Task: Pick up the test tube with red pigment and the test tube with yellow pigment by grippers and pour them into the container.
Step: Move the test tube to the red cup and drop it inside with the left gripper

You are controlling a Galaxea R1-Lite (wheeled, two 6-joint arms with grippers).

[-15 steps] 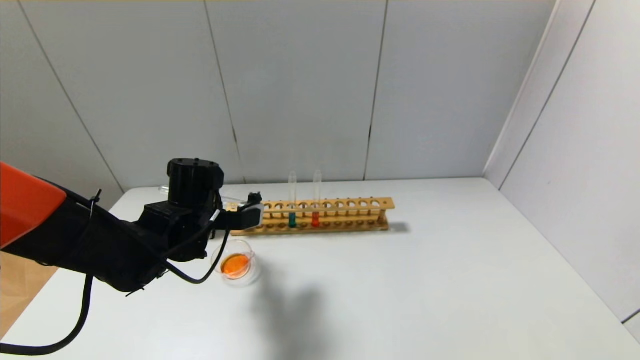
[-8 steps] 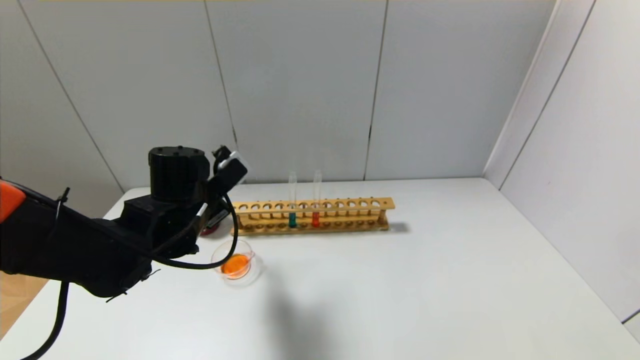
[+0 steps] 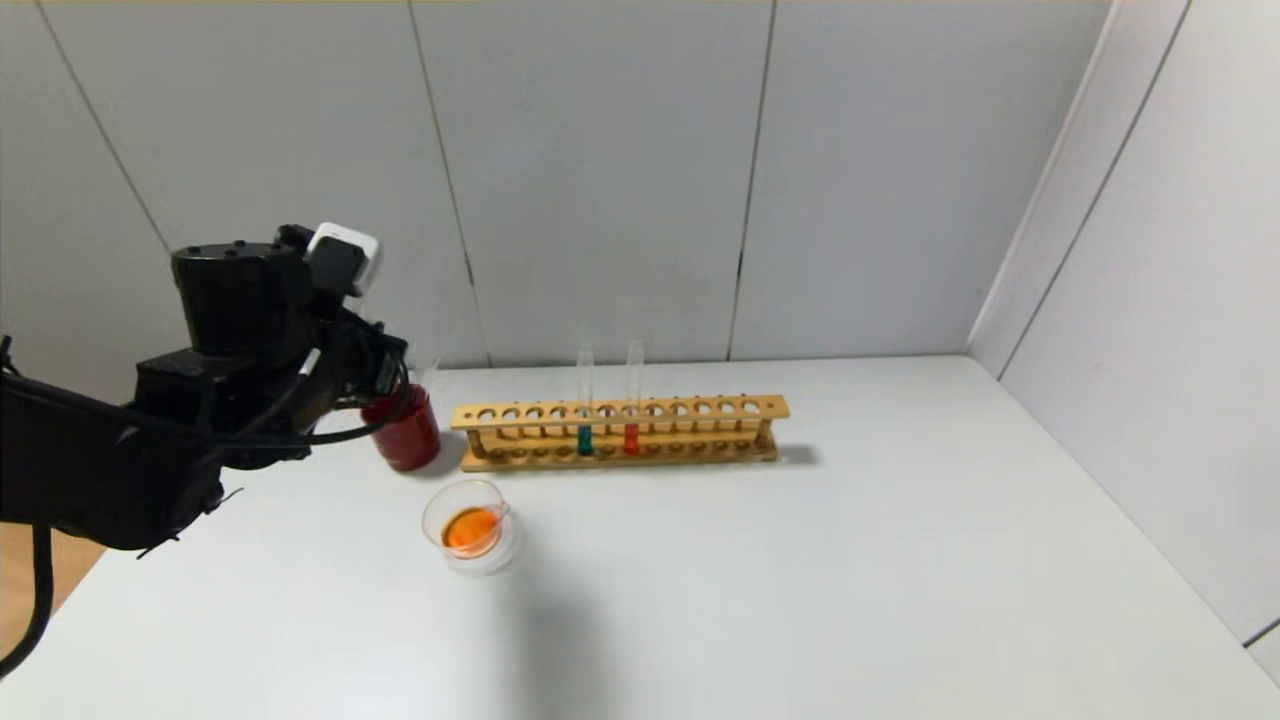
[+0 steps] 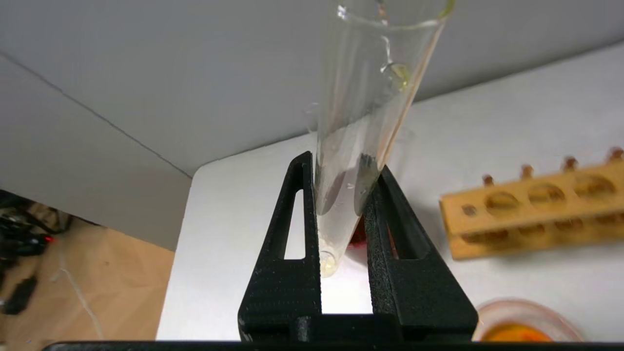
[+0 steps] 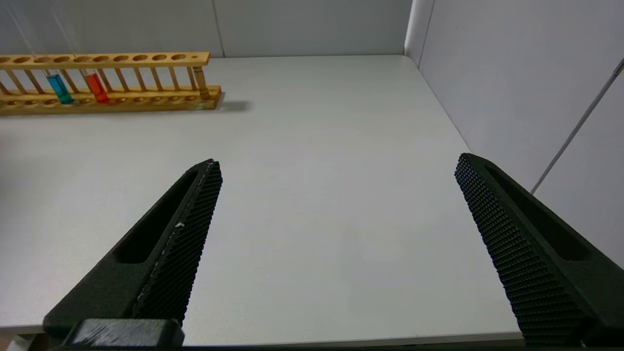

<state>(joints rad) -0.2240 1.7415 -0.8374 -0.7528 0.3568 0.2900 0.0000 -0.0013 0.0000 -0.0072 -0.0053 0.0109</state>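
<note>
The left gripper (image 4: 341, 195), raised left of the wooden rack (image 3: 618, 432) above the dark red cup (image 3: 405, 432), pinches an emptied test tube (image 4: 363, 122) streaked yellow, while the glass container (image 3: 470, 526) in front of the rack holds orange liquid, suggesting pouring is done and the tube needs discarding.

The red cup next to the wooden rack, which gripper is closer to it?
Left. The left gripper, shut on an emptied test tube, hovers just above the red cup. The right gripper is open, far off over bare table.
</note>
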